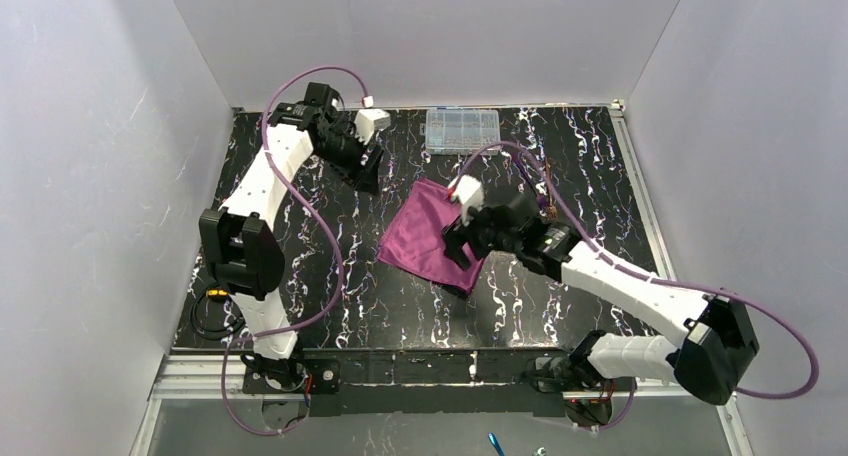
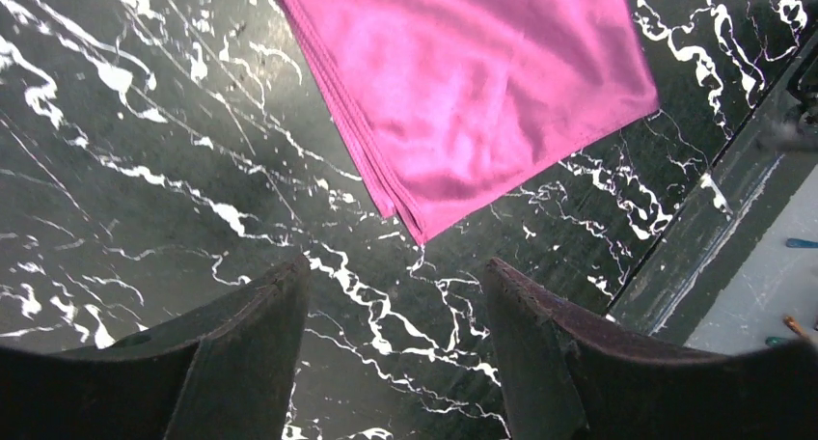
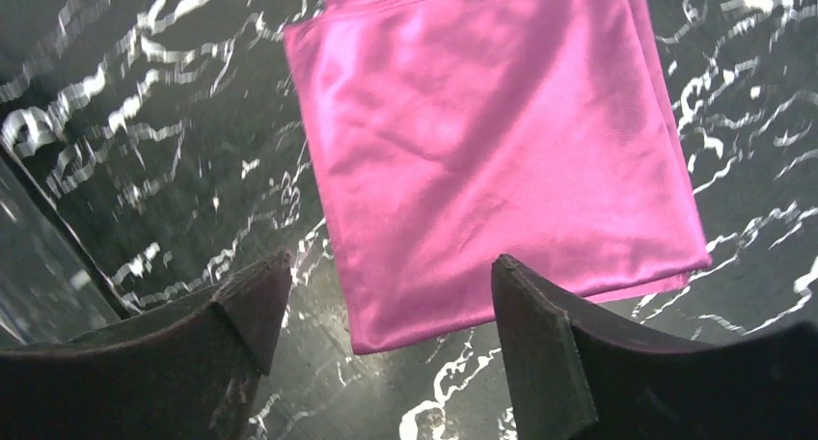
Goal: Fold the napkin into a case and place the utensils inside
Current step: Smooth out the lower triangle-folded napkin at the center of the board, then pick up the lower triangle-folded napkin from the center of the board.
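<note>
Folded napkin (image 1: 425,238) lies flat mid-bench (image 1: 300,281), skewed to its edges. The right end effector (image 3: 386,300) hangs over its right side, jaws apart, empty. The left end effector (image 2: 395,286), also apart, sits far back-left, so the right arm looks better placed.

one napkin (image 1: 425,238), one clear box (image 1: 462,129), two pincers (image 2: 395,264) (image 3: 391,261)

readable text: none | labels, brands: none | numbers, signs: none | views: top, left wrist, right wrist
</note>
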